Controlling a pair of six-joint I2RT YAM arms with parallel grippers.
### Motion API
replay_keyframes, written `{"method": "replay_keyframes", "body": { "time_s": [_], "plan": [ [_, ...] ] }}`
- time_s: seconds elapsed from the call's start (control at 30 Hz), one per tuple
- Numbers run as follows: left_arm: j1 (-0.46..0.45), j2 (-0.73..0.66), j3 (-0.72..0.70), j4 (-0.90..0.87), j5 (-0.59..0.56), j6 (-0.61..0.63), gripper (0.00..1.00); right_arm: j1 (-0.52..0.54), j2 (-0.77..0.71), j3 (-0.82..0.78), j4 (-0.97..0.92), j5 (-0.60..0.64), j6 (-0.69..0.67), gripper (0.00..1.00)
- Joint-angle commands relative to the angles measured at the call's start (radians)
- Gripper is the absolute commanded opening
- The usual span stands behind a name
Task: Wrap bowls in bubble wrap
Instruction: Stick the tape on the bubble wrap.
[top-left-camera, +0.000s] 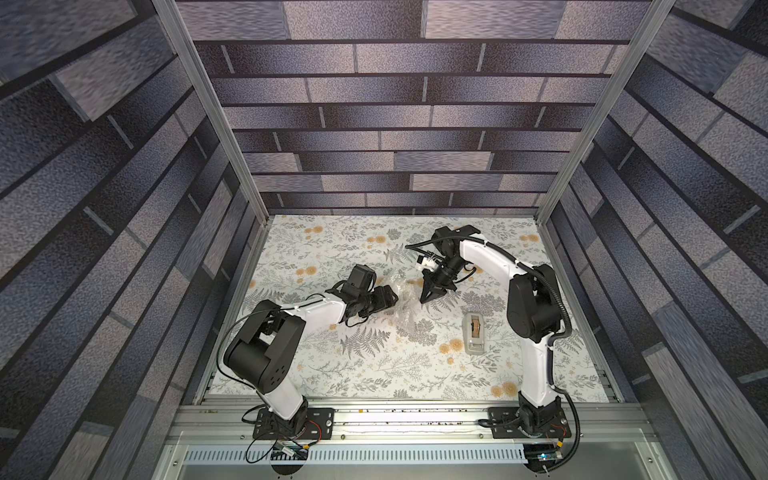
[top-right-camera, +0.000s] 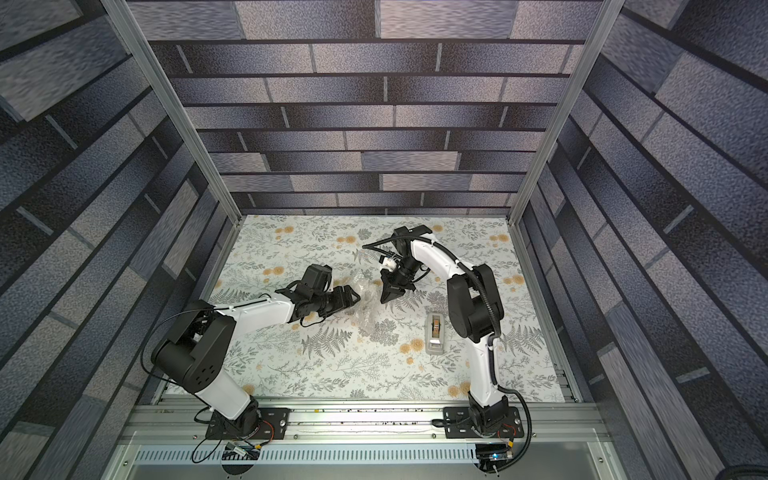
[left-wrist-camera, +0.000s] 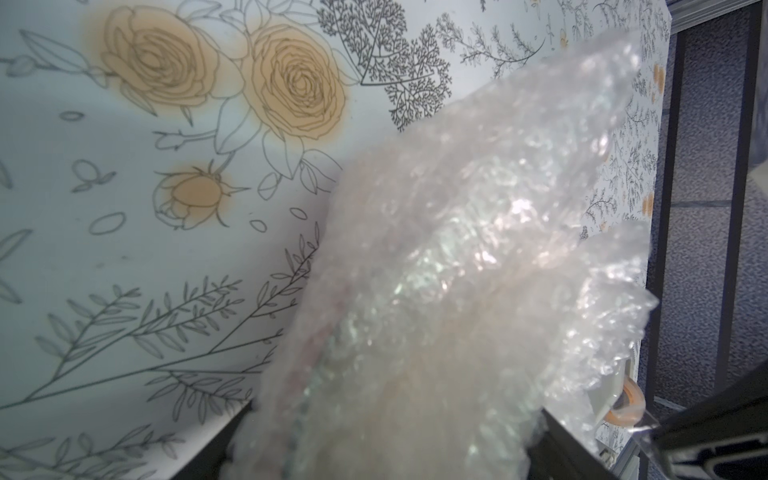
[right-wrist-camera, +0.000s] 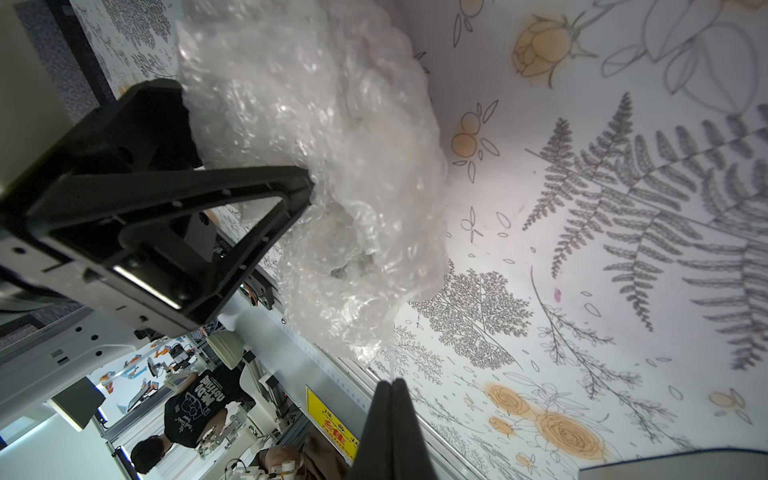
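Apparently bundled, not yet secured: left claw (top-left-camera: 395, 297) grasps crinkly clear bubble wrap (right-wrist-camera: 332, 145), clenched right claw (right-wrist-camera: 390, 384) pinches its tail.

White "nothing" reads on a black T-shirt (right-wrist-camera: 199, 401); the yellow sign (right-wrist-camera: 328, 409) is illegible.

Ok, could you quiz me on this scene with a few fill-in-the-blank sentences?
1. The left gripper is closed around the crumpled bubble wrap, while the jaws of the right gripper are ___.
2. The grey tape dispenser stands nearer the ___ gripper.
3. The table has a ___ print.
Missing words: shut; right; floral.
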Motion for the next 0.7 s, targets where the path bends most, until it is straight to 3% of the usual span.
{"method": "replay_keyframes", "body": {
  "time_s": [0.0, 0.67],
  "plan": [
    [0.009, -0.018, 0.001, -0.004, 0.002, 0.026, 0.83, 0.014, 0.030, 0.057, -0.047, 0.018, -0.013, 0.00],
    [0.019, -0.035, -0.006, -0.009, 0.001, 0.031, 0.83, 0.068, 0.185, 0.280, -0.102, -0.024, -0.001, 0.00]
  ]
}}
